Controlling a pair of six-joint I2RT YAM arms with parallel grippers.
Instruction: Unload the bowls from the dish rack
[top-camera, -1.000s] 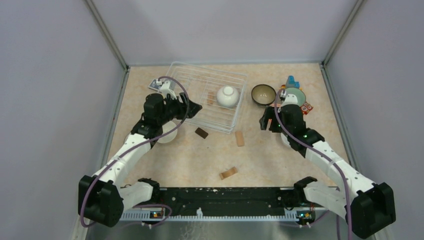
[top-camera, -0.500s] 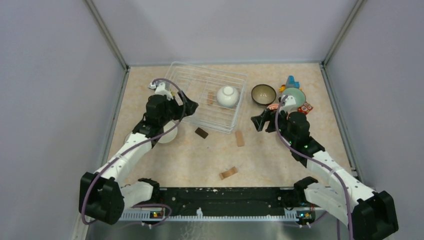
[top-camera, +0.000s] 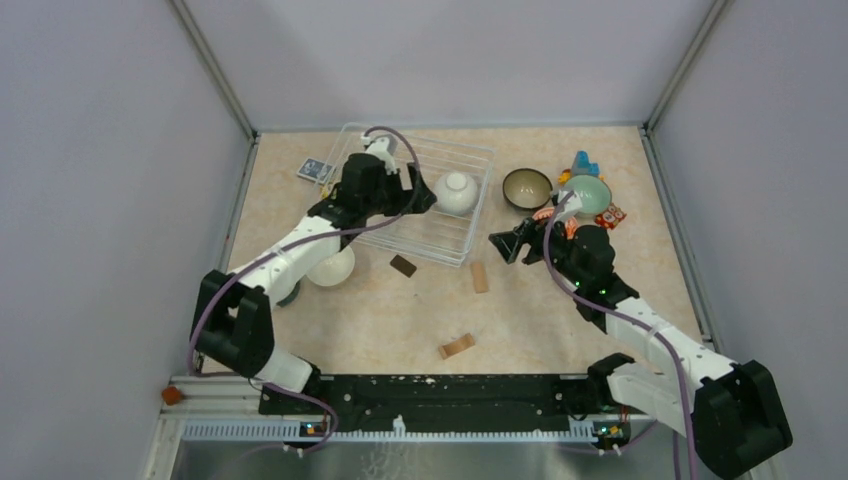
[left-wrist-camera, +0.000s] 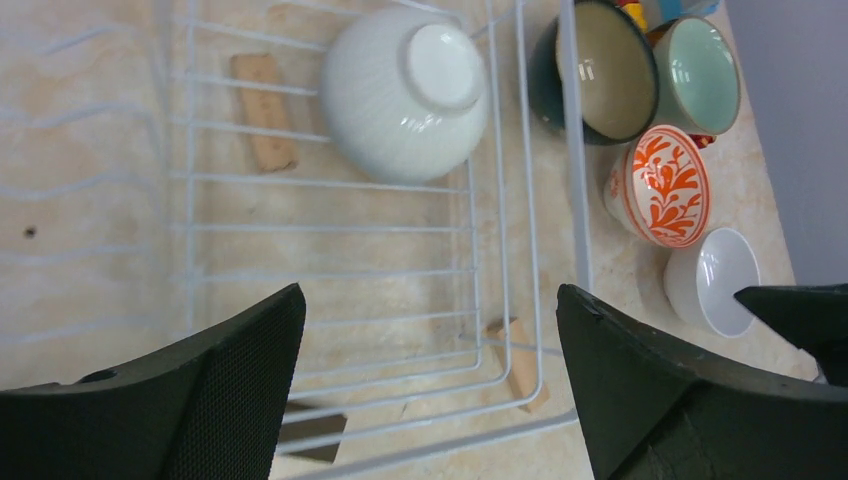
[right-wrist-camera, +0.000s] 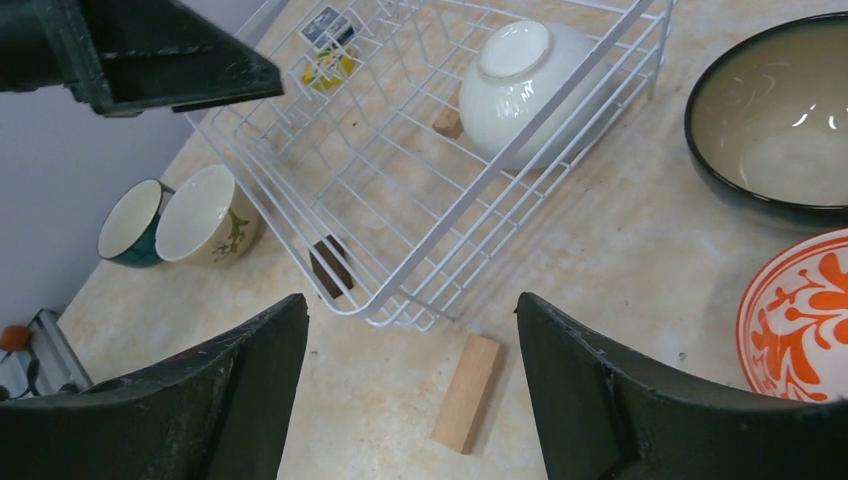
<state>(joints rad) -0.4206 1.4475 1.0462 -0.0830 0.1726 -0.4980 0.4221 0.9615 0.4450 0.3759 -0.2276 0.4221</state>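
Bowl, white, upended to drain, sits at 3 o'clock in the dish rack; left tool hangs open beside it, seemingly to grasp; right tool open, empty.

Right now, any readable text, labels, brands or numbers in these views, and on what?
No readable text.
Small blue patterned card left of the white wire dish rack: print too small.
Small red-and-white object by the pale green ceramic bowl: markings blurred.
White ceramic bowl with orange-red pattern: leaf motif only.
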